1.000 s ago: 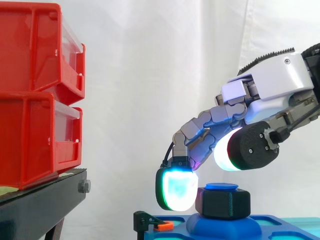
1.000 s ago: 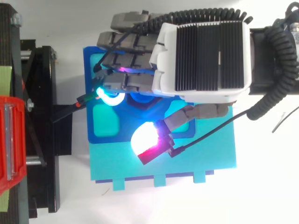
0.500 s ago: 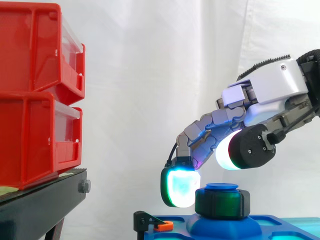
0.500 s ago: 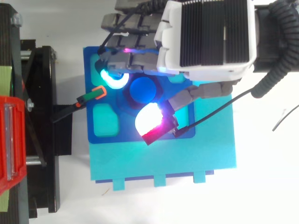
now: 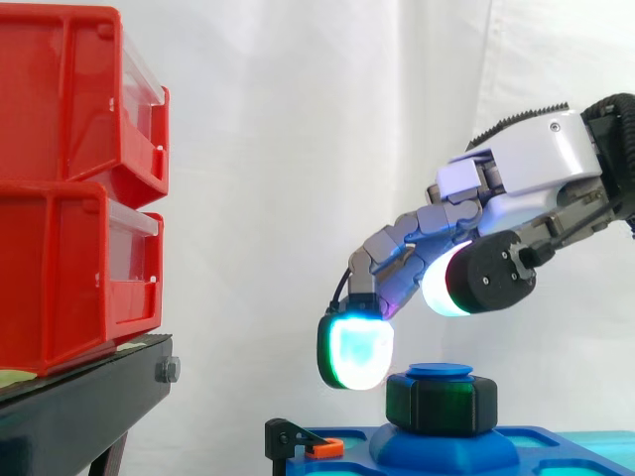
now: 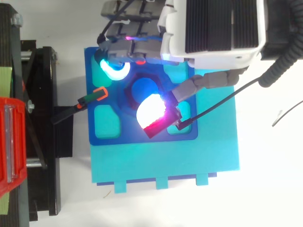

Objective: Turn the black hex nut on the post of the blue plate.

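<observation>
The hand [image 5: 531, 164] reaches in from the right and hovers above the black hex nut [image 5: 441, 403], released and grasping nothing. Its fingers are loosely bent with a clear gap between them and the thumb. One glowing cyan fingertip [image 5: 355, 353] hangs just left of the nut and a little higher, apart from it, while the thumb's white pad [image 5: 444, 290] sits above the nut without touching. The nut sits on the post [image 5: 441, 372], whose round blue cap shows above it, in the middle of the blue plate [image 6: 110, 138]. The plate lies on a teal base [image 6: 165, 165]. A small black clamp with an orange tip [image 6: 98, 93] lies at the plate's edge, towards the black stand [image 5: 89, 397] carrying the red bins [image 5: 69, 188].
</observation>
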